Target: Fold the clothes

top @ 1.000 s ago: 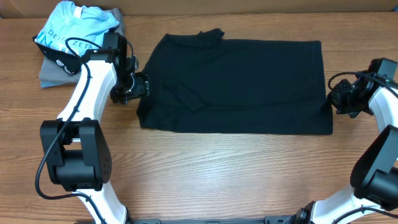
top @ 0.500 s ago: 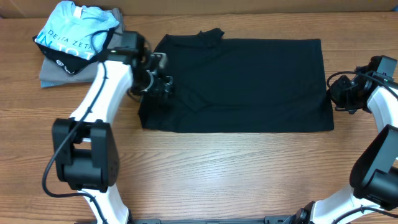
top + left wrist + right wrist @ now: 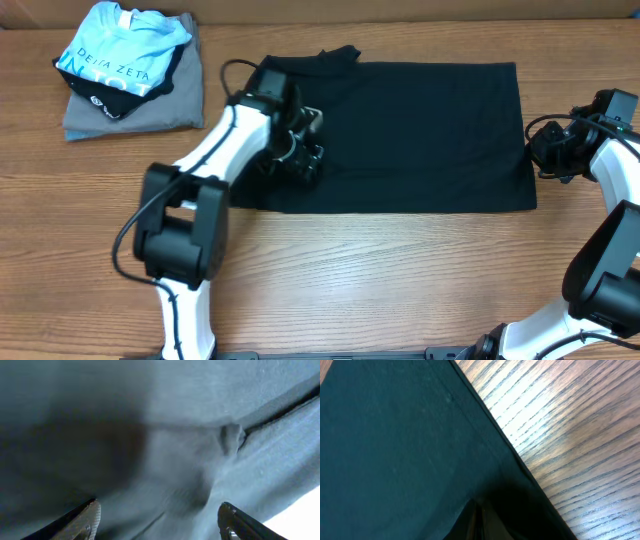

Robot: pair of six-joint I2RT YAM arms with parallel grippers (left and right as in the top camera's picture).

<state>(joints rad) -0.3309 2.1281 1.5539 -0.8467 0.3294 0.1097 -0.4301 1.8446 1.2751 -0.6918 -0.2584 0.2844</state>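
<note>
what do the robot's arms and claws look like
The left arm and right arm are slim white links joined by chunky black motor housings, with thin black cables looping alongside. The left claw and right claw are black, each with dark flat fingers.

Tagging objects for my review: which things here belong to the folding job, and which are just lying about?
Job: black T-shirt; left gripper over it, jaws open; right gripper at its right edge, jaws shut.
Lying about: light blue shirt; grey folded shirt beneath it.
</note>
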